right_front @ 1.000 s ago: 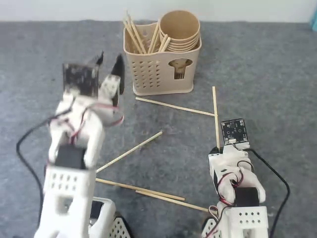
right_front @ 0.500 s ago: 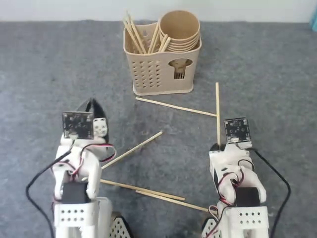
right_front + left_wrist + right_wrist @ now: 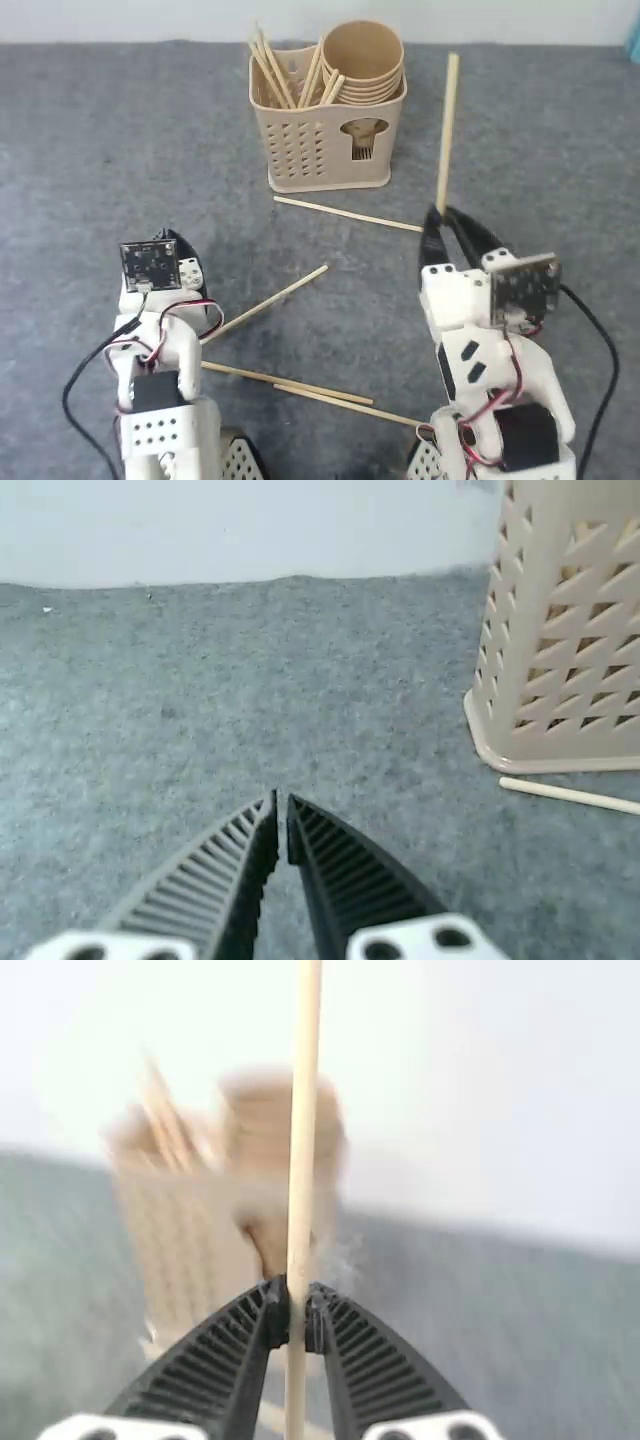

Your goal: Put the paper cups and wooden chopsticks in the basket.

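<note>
Right end effector [image 3: 440,215] is clamped on a wooden chopstick [image 3: 447,120], held beside the basket [image 3: 320,150]. Its free end should be brought over the rim, clear of the paper cups [image 3: 362,50], before the grip is loosened.

Left arm [image 3: 160,345] and right arm [image 3: 452,296] are of white plastic, with black motors, thin red and black cables [image 3: 205,312], and a square black board [image 3: 150,265] on each. Left gripper [image 3: 280,808] and right gripper [image 3: 297,1300] have black, pointed, ribbed fingers [image 3: 345,875].
</note>
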Robot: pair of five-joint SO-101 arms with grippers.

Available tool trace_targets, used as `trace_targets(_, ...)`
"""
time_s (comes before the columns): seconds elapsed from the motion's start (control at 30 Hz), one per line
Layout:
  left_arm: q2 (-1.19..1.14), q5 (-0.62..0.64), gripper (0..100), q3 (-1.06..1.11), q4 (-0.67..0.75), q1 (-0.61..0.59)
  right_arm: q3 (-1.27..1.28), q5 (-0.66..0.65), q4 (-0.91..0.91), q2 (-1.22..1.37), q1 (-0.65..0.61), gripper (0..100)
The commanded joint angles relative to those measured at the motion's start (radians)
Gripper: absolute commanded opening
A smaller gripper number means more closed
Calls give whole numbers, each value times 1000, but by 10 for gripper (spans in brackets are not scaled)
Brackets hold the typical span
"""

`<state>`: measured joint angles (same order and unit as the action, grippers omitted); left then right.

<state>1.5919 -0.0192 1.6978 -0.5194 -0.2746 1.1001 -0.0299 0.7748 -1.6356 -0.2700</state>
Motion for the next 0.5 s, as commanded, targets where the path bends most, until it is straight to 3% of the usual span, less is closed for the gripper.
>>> trace_targets(0.0, -6, 11, 12, -7, -9, -11, -55, 9, -225, 22, -54, 7)
trace_targets(0.27, -5, 11, 13, -7, -25, -11, -78, 9, -717, 308, -137, 7)
trace_targets(0.47, -6, 11, 14, -7, -25, -11, -210, 9, -941, 601, -200, 8)
